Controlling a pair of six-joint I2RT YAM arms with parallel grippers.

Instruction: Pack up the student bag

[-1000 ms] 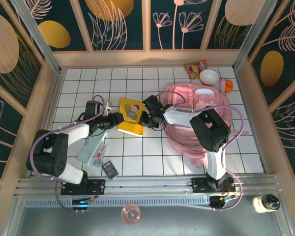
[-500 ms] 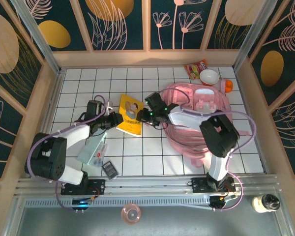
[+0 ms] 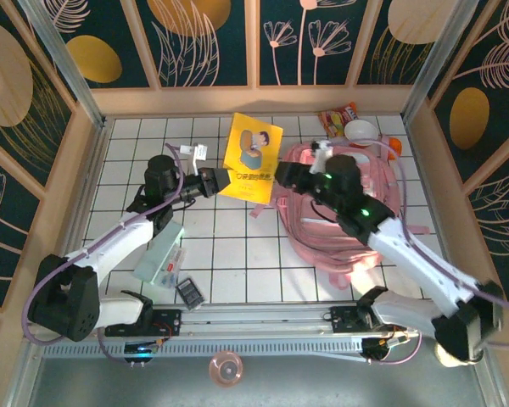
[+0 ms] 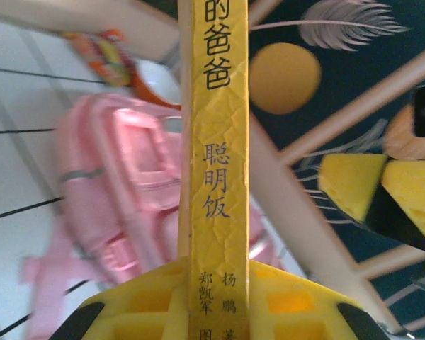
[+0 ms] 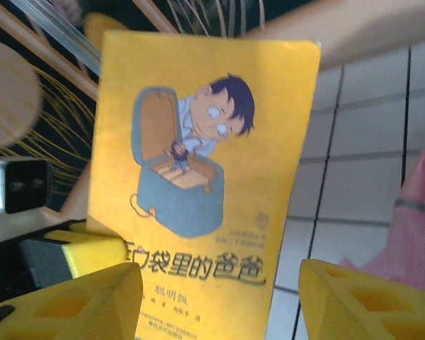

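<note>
Since 1 second ago, the yellow book (image 3: 253, 157) has been raised off the table (image 3: 153, 144), where it had lain flat between the 2 grippers, and is now held upright in the air near the back wall. The right arm has been swung out over the student bag (image 3: 386, 182).

The book is pinched near its lower corner by the left gripper (image 3: 214, 180). In the left wrist view the fingers are seen pressed on both covers with the spine (image 4: 212, 177) standing straight up between them. The right gripper (image 3: 287, 175) has been spread wide and holds nothing. In its own view the cover (image 5: 198, 156) is seen just ahead of the parted fingers (image 5: 71, 301).

The hold by 1 edge is judged to keep the book stiff and slim for sliding into an opening, and the release by the right gripper is judged to free that arm for taking a new hold on the book.

The student bag lies flat on the right half of the table, front pockets up, partly under the right arm and just beside the book. Whether its main zip is open cannot be told.
</note>
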